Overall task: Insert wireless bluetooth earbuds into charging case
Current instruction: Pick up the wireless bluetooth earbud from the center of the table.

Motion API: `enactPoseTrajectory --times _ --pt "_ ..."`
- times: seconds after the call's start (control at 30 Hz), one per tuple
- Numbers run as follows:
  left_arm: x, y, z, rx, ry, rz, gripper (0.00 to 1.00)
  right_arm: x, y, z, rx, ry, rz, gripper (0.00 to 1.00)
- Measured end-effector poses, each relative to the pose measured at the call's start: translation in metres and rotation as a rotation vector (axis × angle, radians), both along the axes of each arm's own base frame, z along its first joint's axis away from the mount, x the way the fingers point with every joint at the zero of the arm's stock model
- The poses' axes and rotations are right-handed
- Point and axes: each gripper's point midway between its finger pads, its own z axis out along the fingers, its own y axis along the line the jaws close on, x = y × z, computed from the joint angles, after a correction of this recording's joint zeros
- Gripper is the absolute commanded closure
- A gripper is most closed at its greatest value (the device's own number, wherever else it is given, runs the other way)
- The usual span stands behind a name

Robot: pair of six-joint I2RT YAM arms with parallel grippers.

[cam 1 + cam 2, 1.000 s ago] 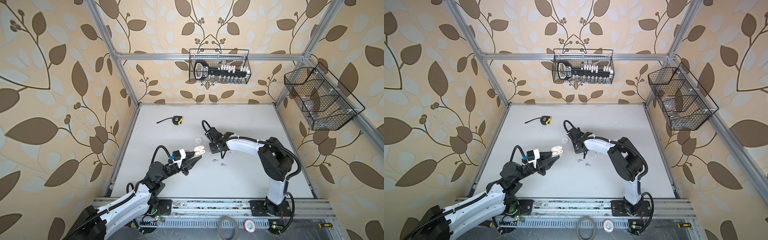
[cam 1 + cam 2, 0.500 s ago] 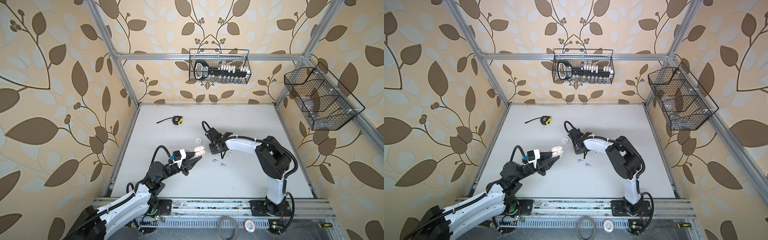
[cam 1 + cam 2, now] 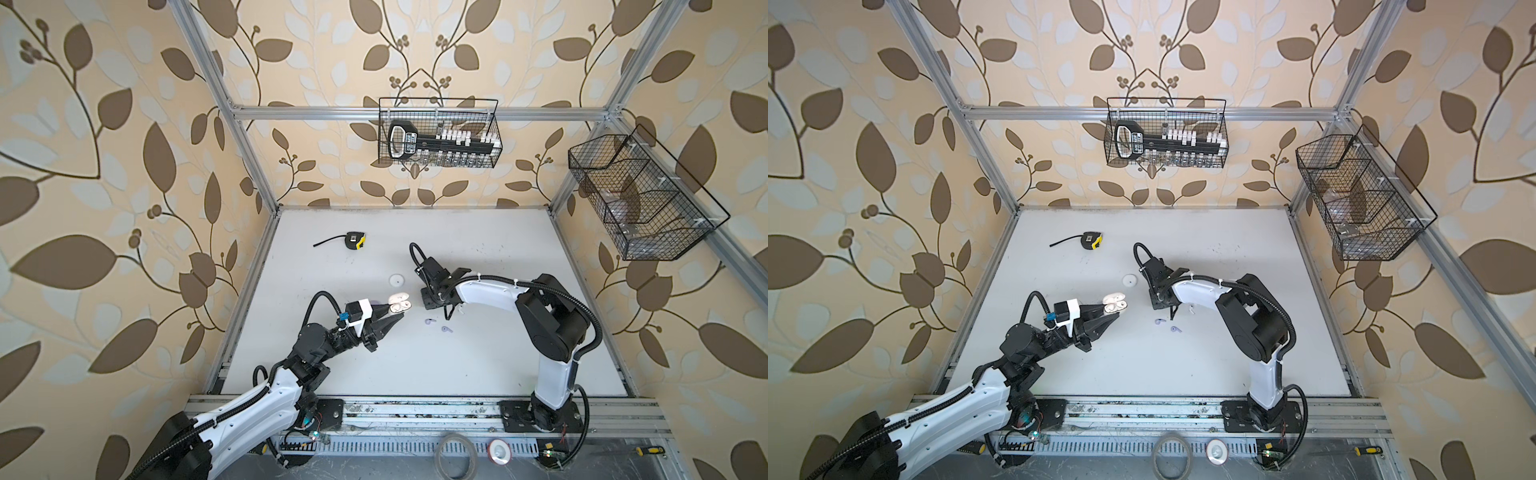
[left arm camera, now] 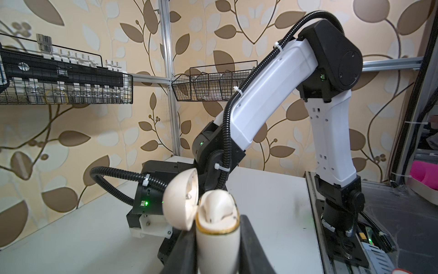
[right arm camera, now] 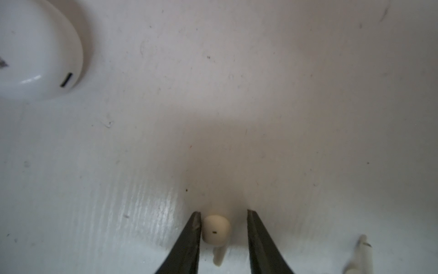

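The cream charging case [image 4: 216, 237] is clamped by its body between the left fingers [image 4: 251, 251], which are closed tightly on it and hold it clear of the desk [image 3: 457, 249]. Its hinged lid [image 4: 181, 201] is swung open to one side, and the open mouth is turned towards the right arm. Whether an earbud already sits inside cannot be told. In both top views the case [image 3: 400, 306] is seen left of the right arm's wrist, with a gap between them. The right fingers [image 5: 184, 244] are lowered to the desk and stand part-open astride a cream earbud [image 5: 216, 231], which lies on the surface with its stem pointing back between them. One finger is touching or just beside the bud's rounded head, while a clear gap is left at the other, so nothing is gripped. A white earbud [image 5: 360, 251] is seen blurred near the same fingers and also appears in a top view [image 3: 459, 308] just beside the right wrist. A lilac earbud [image 3: 430, 321] and a second lilac earbud [image 3: 446, 329] lie near each other on the desk in front of the right fingers. A closed white case [image 3: 397, 281] rests further back, and a tape measure [image 3: 355, 241] is placed well apart towards the rear.
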Motion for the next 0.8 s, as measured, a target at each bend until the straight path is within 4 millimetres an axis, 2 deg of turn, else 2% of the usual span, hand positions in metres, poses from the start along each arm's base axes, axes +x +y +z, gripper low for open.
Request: enactPoseTrajectory --times 0.53,0.67,0.8 --pt "-0.003 0.0 0.001 0.0 -0.004 -0.011 1.0 -0.001 0.004 -0.001 0.026 0.005 -0.001 0.84" --pt "-0.004 0.0 0.001 0.002 -0.005 -0.017 1.0 -0.003 0.002 0.0 0.033 -0.001 -0.003 0.85" --pt "-0.004 0.0 0.001 0.002 -0.005 -0.017 1.0 -0.014 -0.007 0.003 0.034 0.002 -0.013 0.85"
